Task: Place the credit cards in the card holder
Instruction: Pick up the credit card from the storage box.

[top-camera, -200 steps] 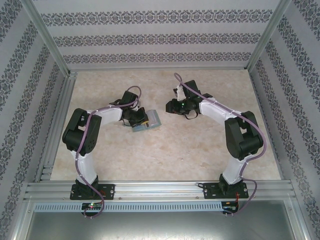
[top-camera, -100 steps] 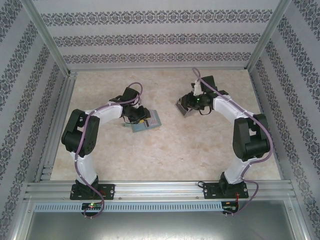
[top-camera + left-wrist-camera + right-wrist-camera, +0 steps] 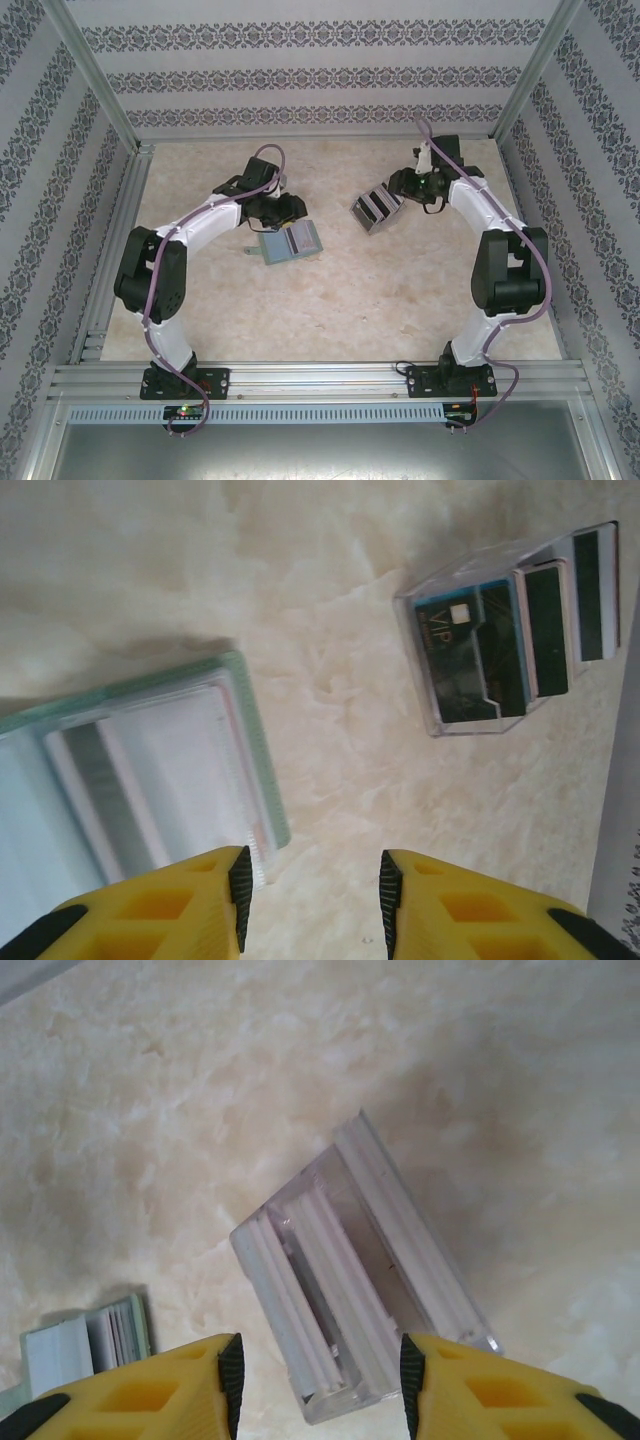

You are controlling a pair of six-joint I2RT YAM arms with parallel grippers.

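- The card holder (image 3: 292, 243) lies flat on the table (image 3: 330, 310), a little left of the middle. It seems to be open, with pale pockets facing up and a green edge around them.
- The left gripper (image 3: 292, 211) hangs just behind the card holder's far edge. In the left wrist view its yellow fingers (image 3: 200, 905) stand apart with nothing between them, so this claw is released. One corner of the holder is near the left finger.
- The credit cards (image 3: 378, 208) are well apart from the holder, to its right. They stand in steps inside a clear plastic stand (image 3: 440, 590). The front card (image 3: 465, 665) is dark and carries the word "VIP".
- The right gripper (image 3: 400, 190) is just beside the stand, on its far right side. Its fingers (image 3: 440, 1385) are apart as well, and no card is in them.
- In the right wrist view the stand's near corner (image 3: 330, 1400) sits close between the fingertips. I cannot tell if it touches them.
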